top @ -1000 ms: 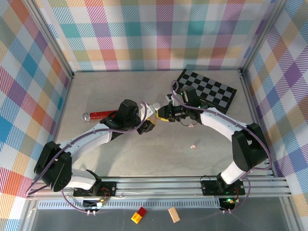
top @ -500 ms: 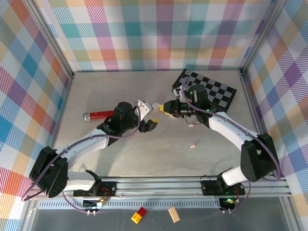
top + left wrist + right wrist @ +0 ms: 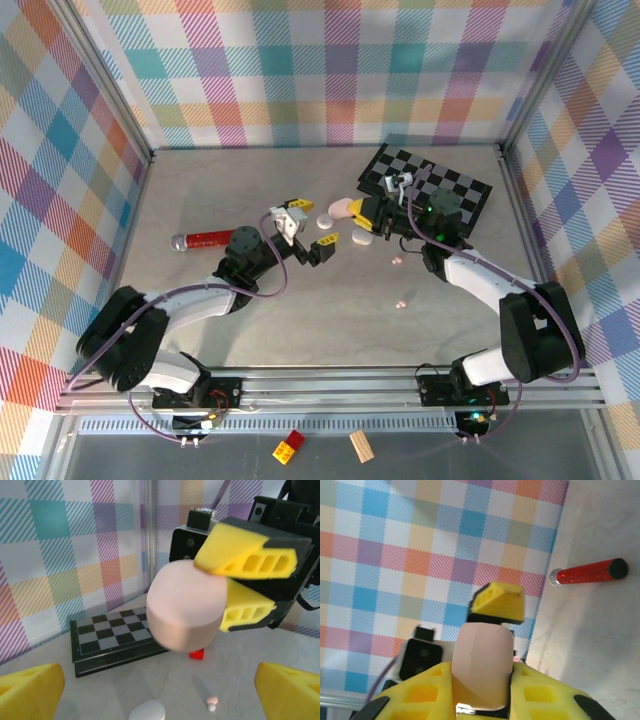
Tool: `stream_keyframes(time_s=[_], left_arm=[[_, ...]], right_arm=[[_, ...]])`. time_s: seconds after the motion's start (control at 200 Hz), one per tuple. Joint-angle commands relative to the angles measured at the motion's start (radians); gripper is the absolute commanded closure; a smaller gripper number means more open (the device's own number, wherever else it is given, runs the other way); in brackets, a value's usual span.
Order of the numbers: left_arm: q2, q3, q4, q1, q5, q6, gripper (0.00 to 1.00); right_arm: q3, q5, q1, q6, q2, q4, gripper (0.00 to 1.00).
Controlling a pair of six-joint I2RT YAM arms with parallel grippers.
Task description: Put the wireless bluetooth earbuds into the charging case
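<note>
1. Overhead, the left fingers (image 3: pixel 308 226) stand spread wide with nothing between them. The right fingers (image 3: pixel 358 210) pinch a pink case (image 3: pixel 341 207), held out toward the left fingers.
   - One white pebble-shaped case (image 3: pixel 323 220) sits just beside the left fingers, on the side facing the right fingers.
   - A second white pebble (image 3: pixel 362 238) lies just on the near side of the right fingers.
   - One earbud rests on the grey worktop (image 3: pixel 250 180), nearer the arm bases than the right fingers and apart from them.
   - A farther earbud (image 3: pixel 403 301) lies closer still to the bases.
   - A checkerboard (image 3: pixel 430 185) lies beyond the right fingers.
   - A red glitter stick (image 3: pixel 205 239) lies well apart from the left fingers, on their outer side.
   - A red-and-yellow block (image 3: pixel 291 448) and a wooden block (image 3: pixel 360 446) sit outside the near rail.

2. From the left wrist, its own yellow fingers sit spread at both lower corners.
   - Straight ahead, the pink case is clamped between the right fingers' yellow pads, one above and one below, and it hides part of the checkerboard behind.
   - A small red thing (image 3: pixel 196 654) peeks out from under the case; what it is cannot be told.
   - Between the left fingers, a white pebble lies at the lower edge, with a pink earbud with a small white part near it.

3. From the right wrist, the pink case sits upright between its own yellow fingers.
   - Just beyond it are one yellow left finger and a black camera box (image 3: pixel 420 657).
   - The red stick lies well off on the worktop, against the plaid wall (image 3: pixel 395 540).
</note>
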Motion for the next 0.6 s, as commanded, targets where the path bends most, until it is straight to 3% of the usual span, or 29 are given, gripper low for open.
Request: stream_keyframes(time_s=[0.0, 0.225, 0.345, 0.47, 0.595], left_arm=[[0.077, -0.02, 0.323, 0.033, 0.091, -0.079, 0.04], [0.134, 0.041, 0.325, 0.033, 0.184, -0.078, 0.08], [0.149, 0.074, 0.326, 0.033, 0.203, -0.08, 0.11], [0.164, 0.109, 0.326, 0.033, 0.234, -0.089, 0.19], [0.183, 0.142, 0.326, 0.032, 0.266, -0.102, 0.25]], right_arm=[[-0.015, -0.04, -0.008, 0.135, -0.005, 0.202, 0.88], [-0.026, -0.032, -0.006, 0.176, -0.031, 0.229, 0.88], [-0.038, 0.006, -0.007, 0.246, -0.002, 0.335, 0.89], [-0.048, 0.041, -0.005, 0.325, 0.045, 0.464, 0.89], [-0.052, 0.04, -0.005, 0.328, 0.052, 0.462, 0.89]])
